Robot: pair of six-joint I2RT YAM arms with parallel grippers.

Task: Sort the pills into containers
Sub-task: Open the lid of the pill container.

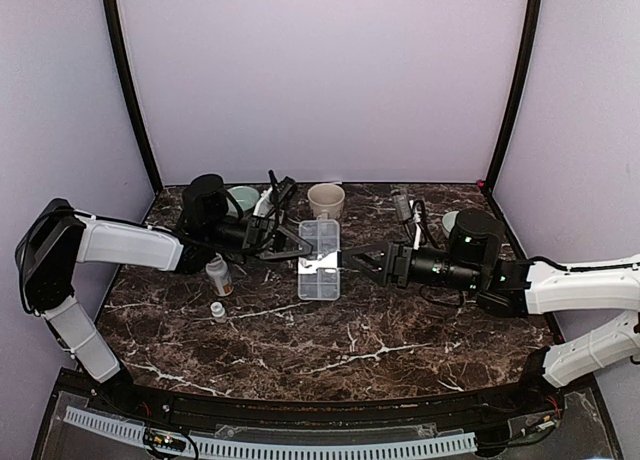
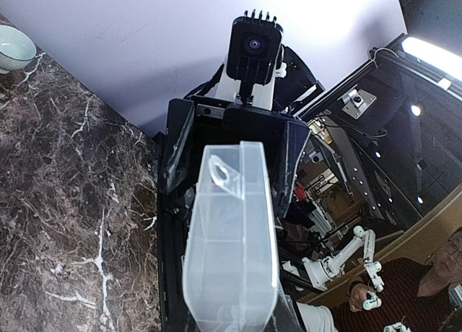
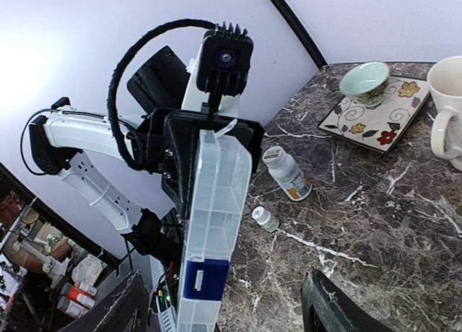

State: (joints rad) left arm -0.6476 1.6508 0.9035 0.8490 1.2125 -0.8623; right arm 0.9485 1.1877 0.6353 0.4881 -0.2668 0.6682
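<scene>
The clear compartmented container is held up above mid-table between both arms. My left gripper is shut on its left edge. In the left wrist view the container fills the space between my jaws. My right gripper is open at the container's right edge. In the right wrist view its dark fingers stand wide on either side of the container, clear of it. A blue tab shows on the container's side. No loose pills show. A white pill bottle and a smaller one stand to the left.
A cream mug stands behind the container. A pale green bowl is at the back left, on a patterned square plate. Another bowl is at the back right. Purple walls close the table on three sides.
</scene>
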